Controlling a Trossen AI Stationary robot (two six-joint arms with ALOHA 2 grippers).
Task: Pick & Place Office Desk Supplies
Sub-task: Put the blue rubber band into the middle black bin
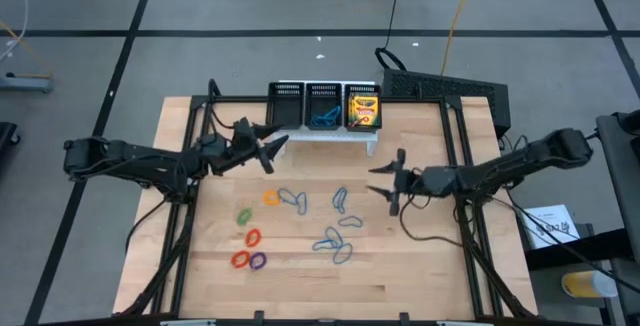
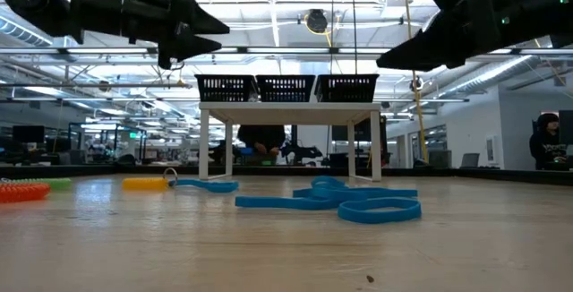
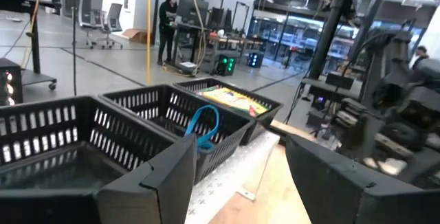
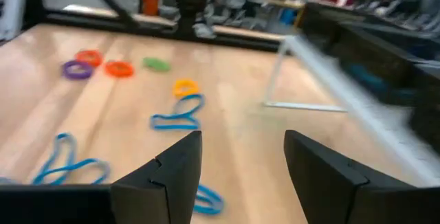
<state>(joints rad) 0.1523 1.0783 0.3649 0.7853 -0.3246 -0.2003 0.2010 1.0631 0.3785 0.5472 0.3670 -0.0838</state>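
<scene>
The left pincer (image 1: 268, 150) hangs in the air just in front of the black mesh organiser (image 1: 324, 106), its fingers spread with nothing between them. The right pincer (image 1: 392, 181) hovers above the bench toward its right edge, fingers likewise spread and empty, touching nothing.

The bench (image 1: 420, 276) is pale wood planking. The organiser stands on a small white stand (image 2: 286, 113) at the middle of the far edge. Beyond lies a large open room with desks, chairs and a person (image 3: 167, 18) standing at a workstation.

The crayon boxes (image 1: 363, 109), yellow and green, sit in the organiser's right compartment; a blue loop (image 1: 322, 118) lies in the middle one. More thin blue oval loops (image 1: 338, 226) are scattered flat at the bench centre. The small loops lie toward the left edge: orange (image 1: 270, 197), green (image 1: 244, 215), a further orange-red one (image 1: 252, 237), red (image 1: 239, 259) and purple (image 1: 258, 261).
</scene>
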